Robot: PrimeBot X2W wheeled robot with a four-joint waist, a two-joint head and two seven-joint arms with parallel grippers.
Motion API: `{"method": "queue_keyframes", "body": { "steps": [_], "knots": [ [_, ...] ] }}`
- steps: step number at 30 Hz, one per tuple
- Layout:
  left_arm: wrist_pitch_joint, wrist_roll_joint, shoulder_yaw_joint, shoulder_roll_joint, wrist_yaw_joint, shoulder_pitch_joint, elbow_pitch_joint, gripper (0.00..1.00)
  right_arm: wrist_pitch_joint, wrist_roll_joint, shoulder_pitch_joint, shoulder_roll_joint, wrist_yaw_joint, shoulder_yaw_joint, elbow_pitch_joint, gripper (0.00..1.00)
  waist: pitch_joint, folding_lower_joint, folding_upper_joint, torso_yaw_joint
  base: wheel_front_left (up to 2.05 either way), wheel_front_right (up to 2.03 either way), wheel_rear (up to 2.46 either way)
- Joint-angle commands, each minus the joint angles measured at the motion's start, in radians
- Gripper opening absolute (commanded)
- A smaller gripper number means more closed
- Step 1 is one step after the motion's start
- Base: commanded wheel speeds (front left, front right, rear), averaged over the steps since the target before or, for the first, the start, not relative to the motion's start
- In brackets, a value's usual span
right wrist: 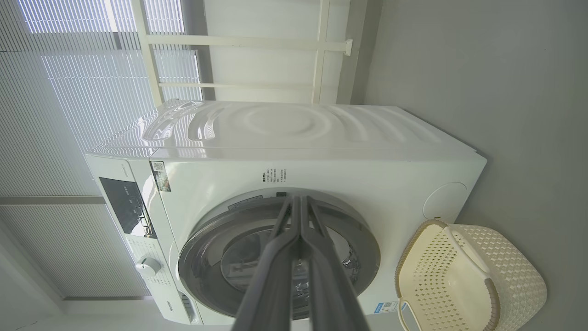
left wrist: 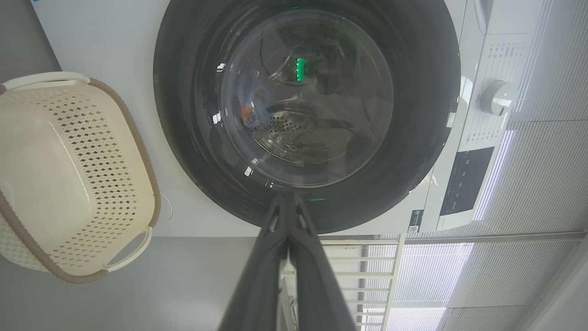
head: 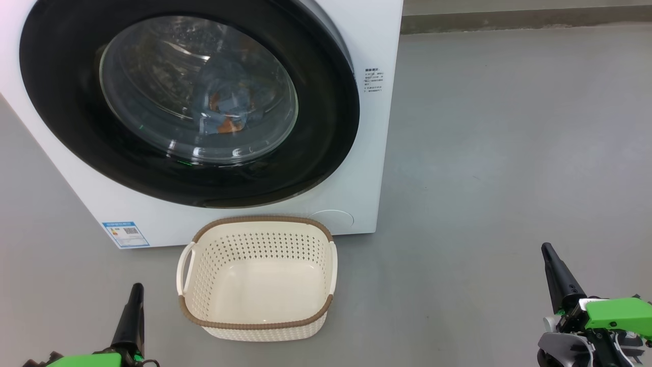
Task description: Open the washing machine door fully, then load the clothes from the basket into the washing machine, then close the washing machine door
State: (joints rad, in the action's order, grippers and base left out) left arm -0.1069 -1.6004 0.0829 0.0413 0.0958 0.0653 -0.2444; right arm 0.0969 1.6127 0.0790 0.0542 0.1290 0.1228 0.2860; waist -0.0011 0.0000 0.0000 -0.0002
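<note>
door first: the washing machine door [head: 326, 127] looks shut against the white front of the washing machine [head: 369, 41], and from the right wrist view its black ring seems to sit flush. whether the latch has caught i cannot tell. through the glass bowl the clothes [head: 224, 114] lie low in the drum, blue cloth with orange-brown marks. the basket [head: 260, 324] stands on the grey floor [head: 484, 153] just in front of the machine, its long side parallel to the front, and nothing is in it.

both arms hang low and back. the left gripper [head: 136, 291] has its 2 dark fingers pressed together and carries nothing. the right gripper [head: 549, 252] is the same, fingers together, nothing held. each points up the head view towards the machine.

what matters for any last move is that the door lies ahead and to the left. the left gripper sits almost under the door's lower left, just beside the basket's left handle, while the right gripper is well apart, out past the machine's right edge over bare floor. so if the door wants a final press, i'd judge the left arm nearer, going straight ahead and up, passing left of the basket. otherwise all 3 steps look done.
</note>
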Motion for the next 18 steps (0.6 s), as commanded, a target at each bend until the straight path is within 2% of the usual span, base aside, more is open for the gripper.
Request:
{"method": "queue_keyframes", "body": {
  "steps": [1,18],
  "knots": [
    [-0.007,-0.007,0.033,0.009,0.001,0.045,0.032,0.00,0.004,0.009,0.042,0.009,0.002,-0.024,-0.031,0.00,0.000,0.0000,0.0000,0.000,0.00,0.00,0.00],
    [-0.007,-0.007,0.033,0.009,0.001,0.045,0.032,0.00,0.004,0.009,0.042,0.009,0.002,-0.025,-0.031,0.00,0.000,0.0000,0.0000,0.000,0.00,0.00,0.00]
  ]
}}
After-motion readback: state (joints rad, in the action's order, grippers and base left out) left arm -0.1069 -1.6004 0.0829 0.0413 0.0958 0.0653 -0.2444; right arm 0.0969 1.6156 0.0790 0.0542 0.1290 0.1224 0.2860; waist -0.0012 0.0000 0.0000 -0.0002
